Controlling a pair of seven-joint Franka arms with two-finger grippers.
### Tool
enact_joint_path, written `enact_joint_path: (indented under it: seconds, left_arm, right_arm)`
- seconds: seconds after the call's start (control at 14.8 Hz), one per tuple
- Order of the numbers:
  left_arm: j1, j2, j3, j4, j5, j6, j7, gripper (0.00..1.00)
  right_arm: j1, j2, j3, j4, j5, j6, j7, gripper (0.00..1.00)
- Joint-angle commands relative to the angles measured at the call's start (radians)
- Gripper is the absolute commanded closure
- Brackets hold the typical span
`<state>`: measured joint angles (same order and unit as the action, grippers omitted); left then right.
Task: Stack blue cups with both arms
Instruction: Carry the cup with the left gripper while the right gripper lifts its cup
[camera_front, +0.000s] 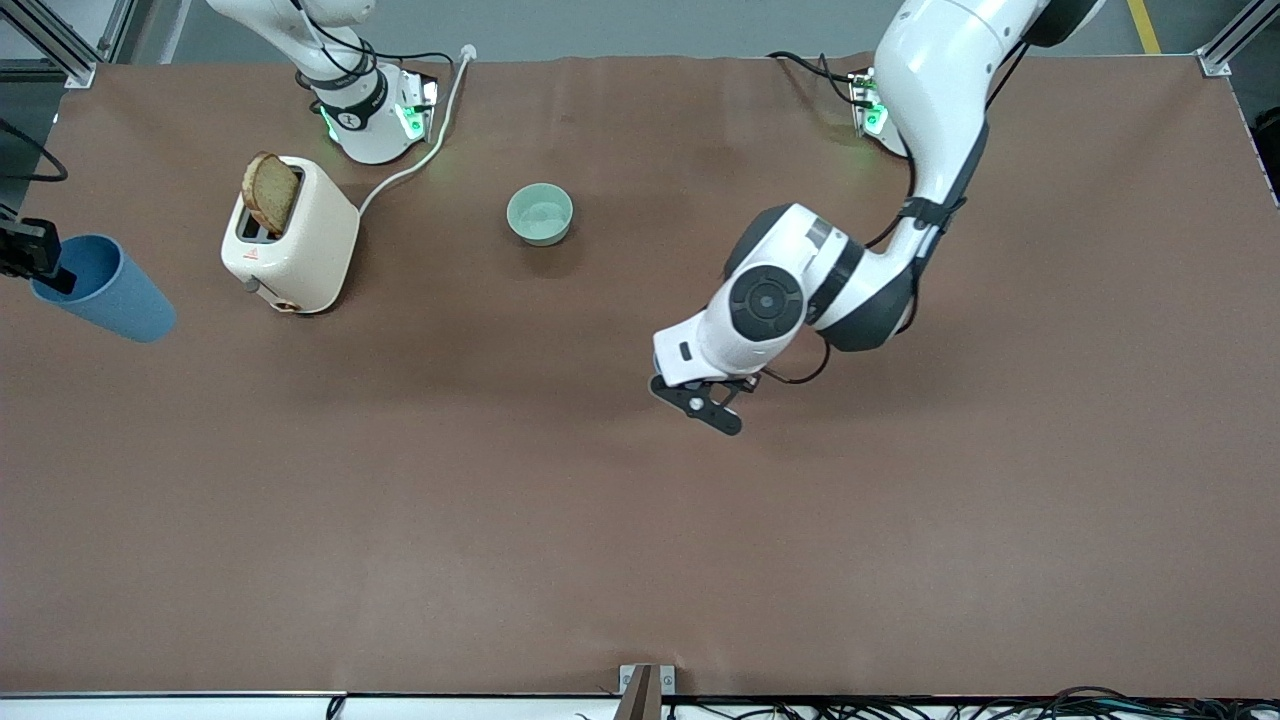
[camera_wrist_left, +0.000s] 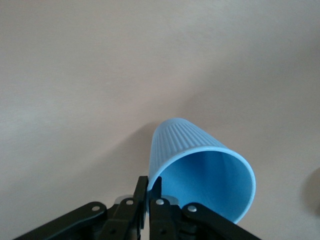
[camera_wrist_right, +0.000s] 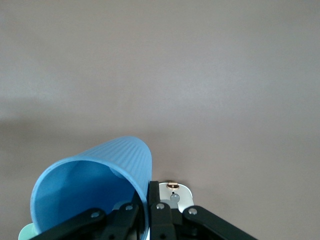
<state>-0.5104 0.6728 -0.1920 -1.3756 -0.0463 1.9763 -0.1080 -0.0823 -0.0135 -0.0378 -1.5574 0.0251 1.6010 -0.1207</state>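
Observation:
My right gripper (camera_front: 58, 278) is at the right arm's end of the table, up in the air, shut on the rim of a blue cup (camera_front: 105, 292) that hangs tilted. In the right wrist view, one of the right gripper's (camera_wrist_right: 148, 194) fingers is inside that cup (camera_wrist_right: 95, 175) and the other outside. My left arm's hand (camera_front: 720, 340) is over the middle of the table and hides its load in the front view. In the left wrist view, the left gripper (camera_wrist_left: 149, 192) is shut on the rim of the second blue cup (camera_wrist_left: 200, 160), above the bare table.
A cream toaster (camera_front: 300, 250) with a slice of bread (camera_front: 270, 192) stands near the right arm's base, and its white cable (camera_front: 420, 150) runs toward that base. The toaster also shows below the right gripper in the right wrist view (camera_wrist_right: 184, 197). A mint-green bowl (camera_front: 540, 214) sits mid-table.

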Motion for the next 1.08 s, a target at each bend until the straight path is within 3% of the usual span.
enact_joint_path:
  seconds: [0.0,0.61,0.74,0.81,0.88,0.94,1.01]
  left_arm:
    - [-0.049,0.039,0.011,0.036,-0.001,0.009,-0.036,1.00]
    - [-0.112,0.108,0.011,0.032,0.005,0.070,-0.053,0.98]
    - [-0.114,0.122,0.011,0.030,0.005,0.096,-0.058,0.92]
    - [-0.112,0.120,0.011,0.030,0.006,0.096,-0.067,0.82]
    - [-0.114,0.114,0.011,0.030,0.006,0.096,-0.073,0.49]
    - [-0.112,0.102,0.012,0.032,0.008,0.096,-0.072,0.00]
    - [-0.112,0.076,0.011,0.032,0.008,0.095,-0.072,0.00]
  right_arm:
    - [0.055,0.009,-0.001,0.033,-0.057,-0.033,0.076,0.98]
    - [0.039,0.007,-0.010,0.017,0.010,-0.070,0.067,0.98]
    - [0.038,0.009,-0.010,0.022,0.010,-0.070,0.068,0.98]
    - [0.038,0.009,-0.010,0.022,0.010,-0.070,0.068,0.98]
    - [0.039,0.009,-0.008,0.022,0.012,-0.070,0.072,0.98]
    - [0.041,0.009,-0.008,0.022,0.012,-0.072,0.072,0.98]
    - [0.041,0.009,-0.008,0.022,0.012,-0.075,0.072,0.98]
